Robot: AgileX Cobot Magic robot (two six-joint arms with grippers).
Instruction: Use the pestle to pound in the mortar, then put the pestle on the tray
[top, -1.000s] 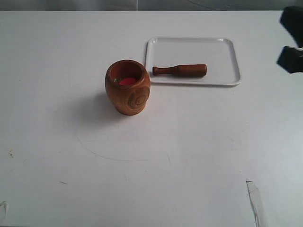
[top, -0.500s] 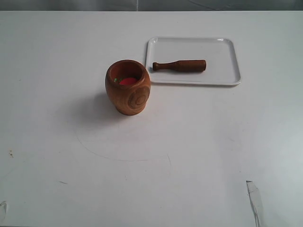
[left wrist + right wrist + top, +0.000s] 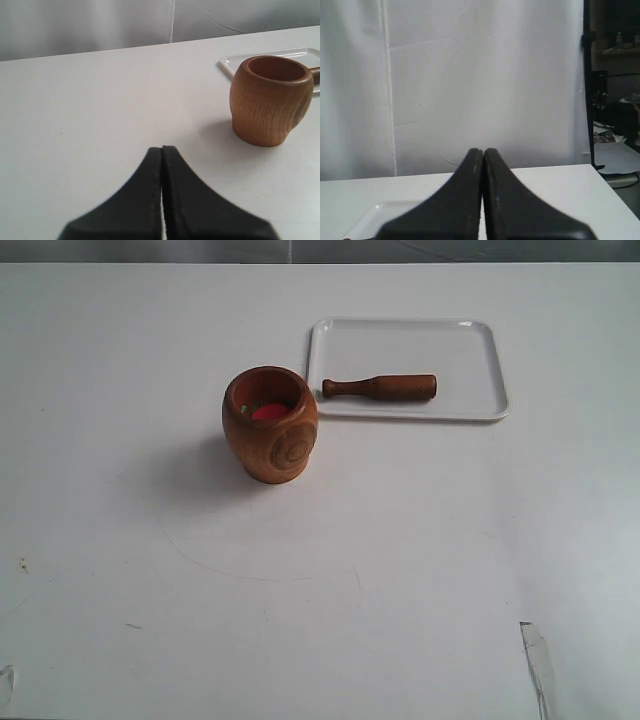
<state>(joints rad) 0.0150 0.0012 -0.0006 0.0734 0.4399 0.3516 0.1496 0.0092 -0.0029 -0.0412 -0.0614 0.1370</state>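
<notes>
Now gone from the exterior view: the dark arm seen at the far right edge a second ago, already out of sight half a second ago and absent here too. Left behind on the tray (image 3: 470,340), lying flat and free of any grip: the pestle (image 3: 380,388). Sat a shade nearer the tray's far rim half a second ago and is back a touch toward the near rim here, so likely rocked or rolled a little after release before settling. Reads as the placing step done and, with red and green bits (image 3: 268,412) sitting in the mortar (image 3: 270,425), probably the pounding too, though impossible to confirm from the bits alone. Lies with its long axis along the tray's longer side, roughly parallel to the near rim, side to side in the exterior view: thick end toward the right of that view, narrow handle and small knob toward the left, on the mortar's side. Keeps inside the rim at both ends, in the near half of the tray, knob close to the left rim but not clearly touching. Upright just beside the tray's near left corner, apart from the pestle: the mortar. Left gripper (image 3: 162,150): pressed closed on nothing, well above the table (image 3: 400,560) with the mortar ahead of it. Right gripper (image 3: 483,151): likewise closed and empty, raised and facing a white backdrop (image 3: 470,75). Nothing more called for, apparently, beyond parking both arms.
</notes>
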